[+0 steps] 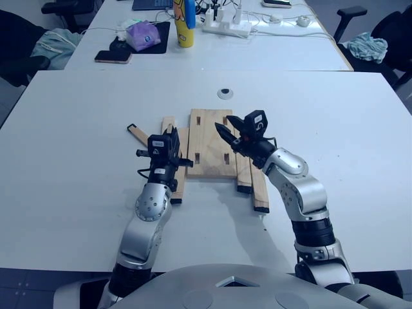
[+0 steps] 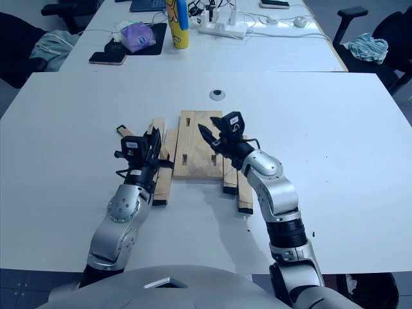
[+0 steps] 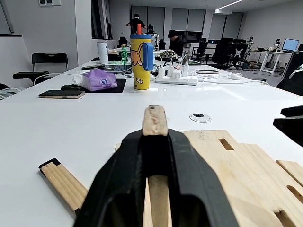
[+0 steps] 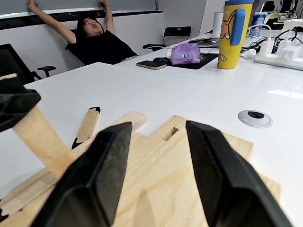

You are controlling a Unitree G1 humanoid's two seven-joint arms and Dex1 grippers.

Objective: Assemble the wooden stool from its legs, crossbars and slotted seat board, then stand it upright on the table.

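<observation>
- Slotted seat board [image 1: 207,138]: flat on the table [image 1: 335,129].
- Left gripper [image 1: 171,143]: at the board's left edge, fingers clamped on a wooden leg [image 3: 155,120], held tilted.
- Right gripper [image 4: 157,137]: low over the board, jaws partly open, empty.
- Step, as judged: holding the leg up left of the board, away from the slots. Square it to the slot before pressing; the right gripper could pin the board.
- Loose pieces [image 1: 257,187]: against the board's right edge. Black-tipped piece [image 1: 136,134]: left of the board, apart.
- Grommet [image 1: 224,93], yellow cup [image 1: 185,22]: beyond the board, no obstruction.
</observation>
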